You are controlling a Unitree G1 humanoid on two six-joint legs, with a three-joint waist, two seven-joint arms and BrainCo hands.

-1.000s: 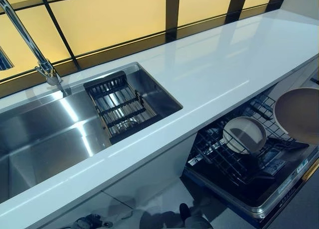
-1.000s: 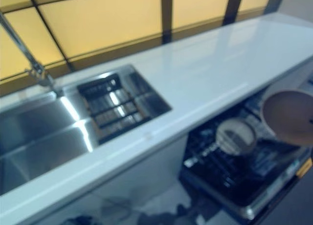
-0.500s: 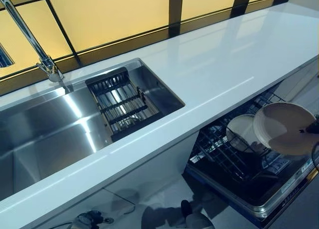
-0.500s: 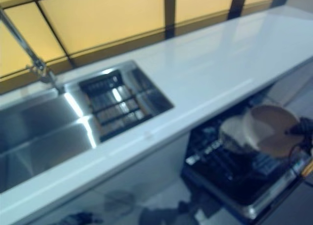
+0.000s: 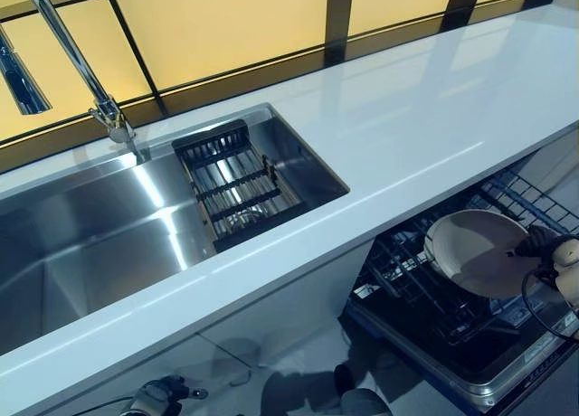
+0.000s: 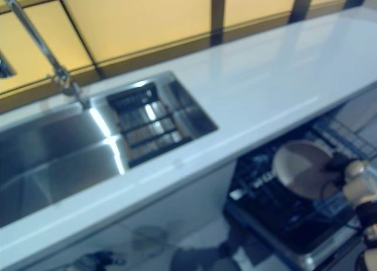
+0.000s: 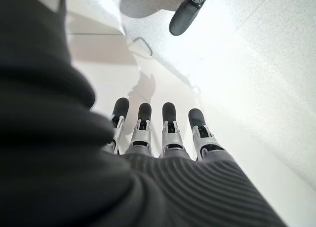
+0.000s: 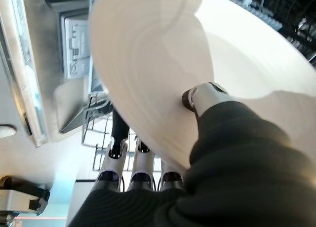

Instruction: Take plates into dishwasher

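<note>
A cream plate (image 5: pixel 475 253) hangs low over the pulled-out dishwasher rack (image 5: pixel 398 276) at the lower right, facing up and toward me. My right hand (image 5: pixel 547 246) is shut on its right rim. In the right wrist view the thumb (image 8: pixel 202 94) presses the plate's face (image 8: pixel 148 64) and the fingers (image 8: pixel 118 153) curl behind it. A second plate (image 8: pixel 256 54) shows just behind the held one, over the rack wires. My left hand (image 7: pixel 163 133) hangs low with straight fingers, holding nothing.
The white counter (image 5: pixel 434 108) runs above the rack and overhangs its back part. A steel sink (image 5: pixel 99 244) with a black drain basket (image 5: pixel 231 185) and a tall faucet (image 5: pixel 81 68) lies to the left. The open dishwasher door (image 5: pixel 479 384) sticks out below.
My right hand has brought the plate down and to the left, from beside the rack to low over it, where it now covers the plate standing there. The camera has also shifted slightly.
</note>
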